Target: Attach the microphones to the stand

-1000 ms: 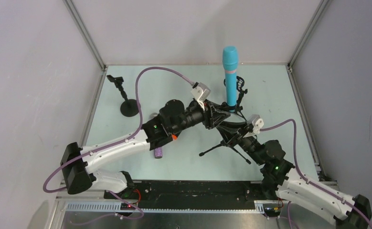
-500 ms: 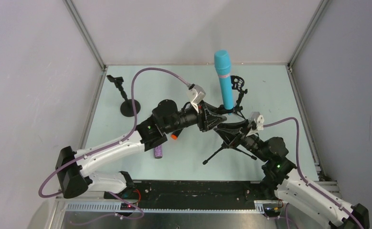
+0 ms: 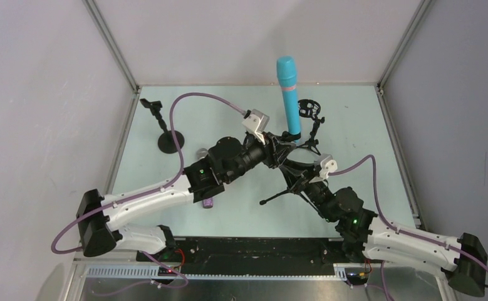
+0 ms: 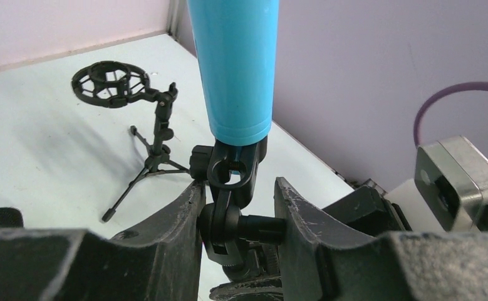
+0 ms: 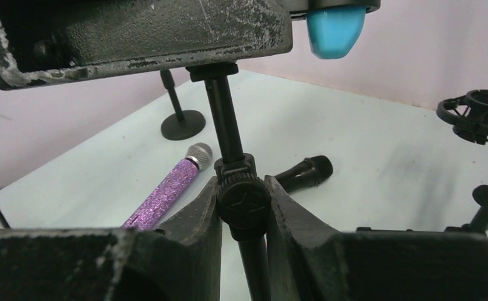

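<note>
The turquoise-blue microphone [image 3: 288,94] stands upright in the clip [image 4: 232,172] of a black tripod stand [image 3: 277,196]. My left gripper [image 3: 283,150] [image 4: 238,200] is shut on the stand's swivel joint just under the clip. My right gripper [image 3: 299,179] [image 5: 242,194] is shut on the knurled collar of the stand's pole [image 5: 224,122], lower down. The purple glitter microphone [image 5: 166,188] [image 3: 208,202] lies flat on the table, mostly hidden by my left arm in the top view. A black microphone [image 5: 304,172] lies beside it; its far end is hidden.
A second tripod stand with an empty ring shock mount [image 3: 309,110] [image 4: 111,83] stands just right of the turquoise microphone. A round-base stand [image 3: 168,141] [image 5: 183,124] with an empty clip is at the back left. Enclosure walls [image 3: 53,94] border the table.
The stand with the turquoise microphone has shifted left and toward the back, both grippers still on it. My right gripper has barely moved.
</note>
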{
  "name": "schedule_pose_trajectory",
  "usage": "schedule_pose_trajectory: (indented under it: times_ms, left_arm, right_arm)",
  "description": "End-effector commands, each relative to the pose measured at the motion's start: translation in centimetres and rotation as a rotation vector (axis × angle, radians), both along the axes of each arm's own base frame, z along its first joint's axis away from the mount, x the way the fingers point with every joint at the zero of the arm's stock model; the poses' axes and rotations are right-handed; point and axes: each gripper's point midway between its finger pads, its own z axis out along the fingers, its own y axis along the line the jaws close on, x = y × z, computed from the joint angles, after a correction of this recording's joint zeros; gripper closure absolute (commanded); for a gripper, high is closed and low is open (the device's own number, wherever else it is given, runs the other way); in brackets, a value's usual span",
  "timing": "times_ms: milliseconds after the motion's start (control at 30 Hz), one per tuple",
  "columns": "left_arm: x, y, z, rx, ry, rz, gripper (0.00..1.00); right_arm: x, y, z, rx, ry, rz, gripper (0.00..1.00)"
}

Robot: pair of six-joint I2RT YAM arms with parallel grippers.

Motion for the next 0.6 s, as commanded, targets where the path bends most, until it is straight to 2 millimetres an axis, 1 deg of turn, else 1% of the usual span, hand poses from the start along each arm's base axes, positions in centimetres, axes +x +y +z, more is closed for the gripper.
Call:
schedule_pose_trajectory:
  times_ms: [0, 33, 67, 100, 133, 167, 200, 233, 267, 333, 400, 567]
  left_arm:
    - [3.8, 6.0, 12.4, -0.211, -0.275, 0.207, 1.0]
    - [3.6, 5.7, 12.1, -0.206, -0.287, 0.135, 1.0]
    - [2.5, 5.1, 12.0, -0.206, -0.301, 0.041, 1.0]
    - [2.7, 5.5, 12.0, -0.198, -0.316, 0.017, 1.0]
    - [1.5, 5.2, 12.0, -0.189, -0.342, -0.061, 1.0]
    - [1.4, 5.5, 12.1, -0.181, -0.36, -0.081, 1.0]
    - [0.6, 5.6, 12.3, -0.171, -0.393, -0.125, 1.0]
    - [0.3, 5.8, 12.4, -0.166, -0.41, -0.14, 1.0]
    - [-0.2, 6.0, 12.6, -0.162, -0.428, -0.162, 1.0]
    - [-0.5, 6.3, 12.8, -0.167, -0.438, -0.168, 1.0]
    - [-0.3, 6.3, 12.9, -0.178, -0.426, -0.161, 1.0]
    - [0.7, 5.5, 12.5, -0.179, -0.398, -0.113, 1.0]
  right_arm:
    - [1.2, -2.4, 1.2, 0.061, 0.004, -0.078, 1.0]
    - [0.2, -1.5, 1.4, 0.063, -0.003, 0.016, 1.0]
    - [-0.1, -1.1, 1.2, 0.055, -0.002, 0.086, 1.0]
    - [-0.5, -1.1, 1.6, 0.067, -0.011, 0.125, 1.0]
    - [-0.8, -0.9, 1.5, 0.065, -0.007, 0.192, 1.0]
    - [-1.0, -0.9, 1.6, 0.067, -0.012, 0.219, 1.0]
    - [-1.2, -0.9, 1.5, 0.065, -0.008, 0.262, 1.0]
    - [-0.8, -1.3, 1.4, 0.063, -0.006, 0.259, 1.0]
    - [-1.1, -1.1, 1.2, 0.061, 0.004, 0.292, 1.0]
    - [-0.8, -1.2, 1.1, 0.065, 0.013, 0.295, 1.0]
    - [-0.5, -1.1, 0.9, 0.073, 0.026, 0.289, 1.0]
    - [0.1, -0.7, 0.5, 0.086, 0.051, 0.28, 1.0]
